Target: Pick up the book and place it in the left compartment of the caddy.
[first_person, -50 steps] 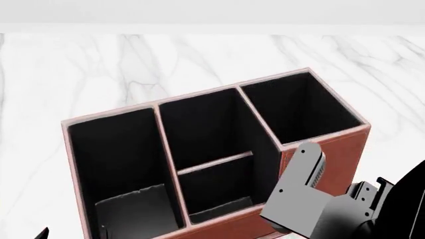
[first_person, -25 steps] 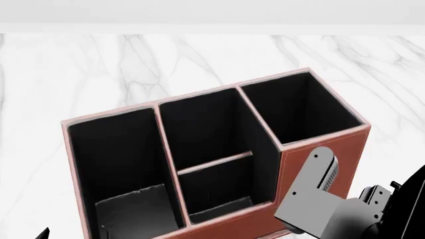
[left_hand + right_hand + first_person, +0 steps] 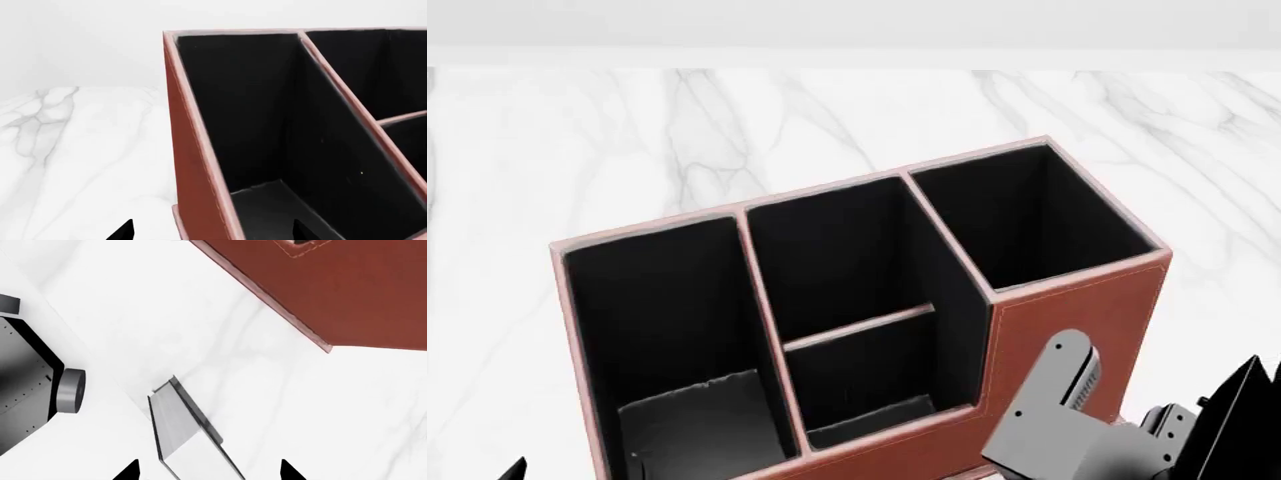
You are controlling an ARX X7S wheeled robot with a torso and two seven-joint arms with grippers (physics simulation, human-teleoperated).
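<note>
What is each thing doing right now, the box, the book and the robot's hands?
Reddish-brown leather-look caddy: upright on the white marble table.
Its long black-lined left compartment: empty.
Small black book with white page edges: on the table, outside the caddy, not held.
Left hand: open, empty.
Right hand: open, above the book.

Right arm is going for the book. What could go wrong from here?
1. The book seems to lie close to the table edge, so a glancing touch from the open right end effector might push it off.
2. The head view doesn't show the book, so only the wrist view guides the grasp.
3. The open left end effector hangs by the caddy wall and could crowd the left compartment.
</note>
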